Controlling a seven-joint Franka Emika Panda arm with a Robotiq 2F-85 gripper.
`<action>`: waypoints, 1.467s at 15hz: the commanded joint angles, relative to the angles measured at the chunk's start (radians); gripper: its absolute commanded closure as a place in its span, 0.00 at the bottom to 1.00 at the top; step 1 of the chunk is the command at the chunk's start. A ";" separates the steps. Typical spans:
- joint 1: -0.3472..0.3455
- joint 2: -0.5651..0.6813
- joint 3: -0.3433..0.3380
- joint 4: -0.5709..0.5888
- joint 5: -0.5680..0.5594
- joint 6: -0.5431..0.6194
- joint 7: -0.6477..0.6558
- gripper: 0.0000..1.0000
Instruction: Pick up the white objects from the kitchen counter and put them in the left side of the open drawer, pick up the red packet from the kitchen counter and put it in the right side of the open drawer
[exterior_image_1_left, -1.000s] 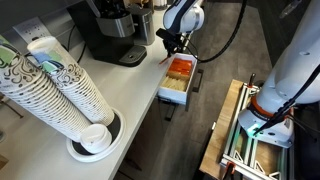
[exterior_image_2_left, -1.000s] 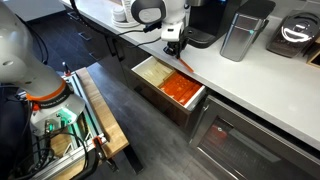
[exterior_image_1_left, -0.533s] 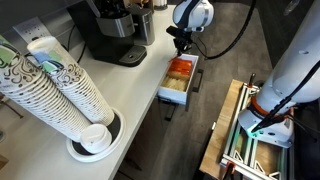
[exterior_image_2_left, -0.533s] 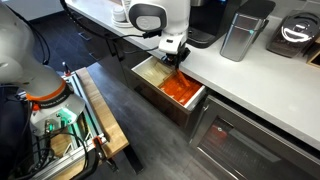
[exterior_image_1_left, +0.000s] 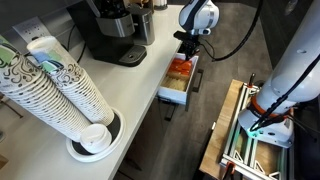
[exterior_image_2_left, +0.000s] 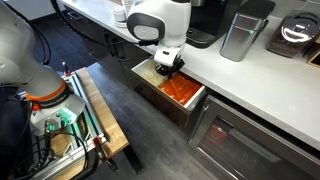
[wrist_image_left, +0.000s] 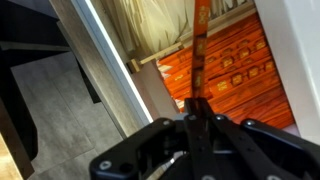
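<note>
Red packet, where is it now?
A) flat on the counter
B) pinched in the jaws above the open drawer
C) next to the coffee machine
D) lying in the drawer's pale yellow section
B: the wrist view shows the jaws shut on one end of the red packet, which hangs over the orange packets in the drawer.

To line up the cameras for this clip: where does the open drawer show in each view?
Exterior view: open drawer just above centre, under the gripper.
Exterior view: open drawer at centre, below the counter edge.
Wrist view: its white wall runs diagonally, right side.
Shared landmark: the orange packets inside.
</note>
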 joint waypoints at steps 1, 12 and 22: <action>0.011 0.082 -0.002 0.028 -0.040 0.007 0.111 0.94; 0.000 0.198 0.000 0.103 0.085 0.112 0.250 0.94; -0.018 0.224 0.054 0.122 0.260 0.196 0.208 0.46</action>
